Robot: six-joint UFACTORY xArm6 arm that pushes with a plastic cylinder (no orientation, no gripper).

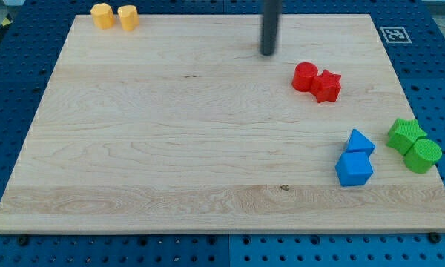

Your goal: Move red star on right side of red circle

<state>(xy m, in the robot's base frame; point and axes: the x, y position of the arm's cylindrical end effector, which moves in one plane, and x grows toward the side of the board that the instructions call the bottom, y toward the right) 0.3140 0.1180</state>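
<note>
The red circle (305, 76) lies on the wooden board toward the view's upper right. The red star (327, 86) touches it on its right, slightly lower. My tip (268, 53) is at the end of the dark rod that comes down from the view's top. It stands to the upper left of the red circle, a short gap away, touching neither red block.
Two yellow blocks (102, 15) (127, 16) sit at the board's top left corner. A blue triangle (359, 141) and a blue cube (354, 169) sit at lower right. A green star (406, 135) and a green cylinder (423, 156) lie near the right edge.
</note>
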